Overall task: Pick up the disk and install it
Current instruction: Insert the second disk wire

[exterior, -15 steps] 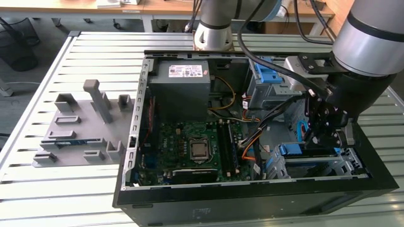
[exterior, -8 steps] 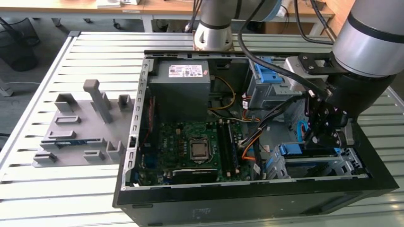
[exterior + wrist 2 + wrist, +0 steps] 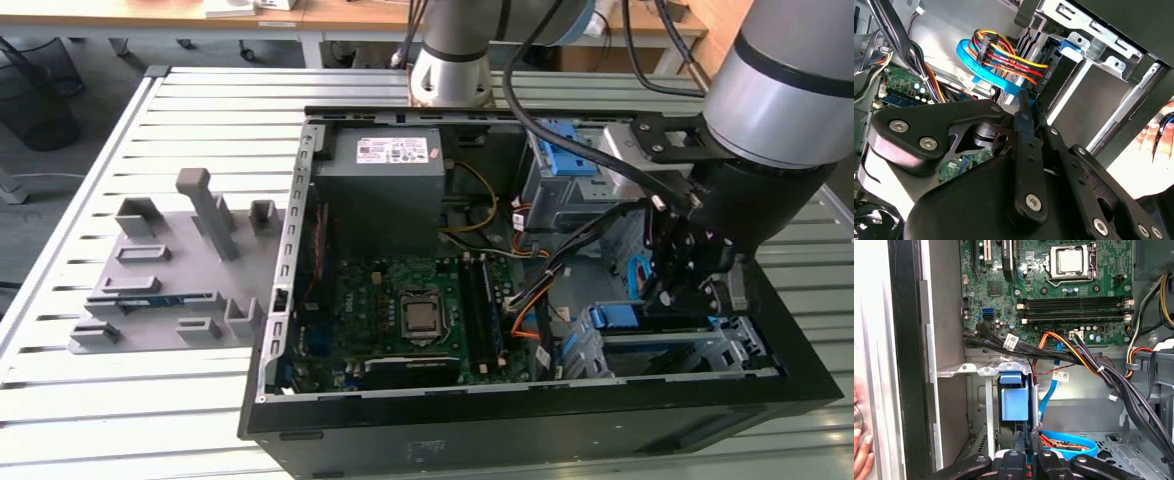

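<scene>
The end effector (image 3: 1025,440) has its fingers pressed together, pinching the blue edge of the disk (image 3: 1015,402), which stands on edge in the drive cage (image 3: 979,371) at the frame's lower centre. Above it lies the motherboard (image 3: 1054,295). In the exterior view the computer case (image 3: 400,420) rests on the slatted counter (image 3: 134,400).

The disk (image 3: 650,322) sits on edge in the metal drive bay at the computer case's front corner, on the exterior view's right. Its blue plastic carrier frame faces out, with a blue tab (image 3: 1015,401) showing in the first wrist view; the silver body is mostly hidden inside the bay.
</scene>
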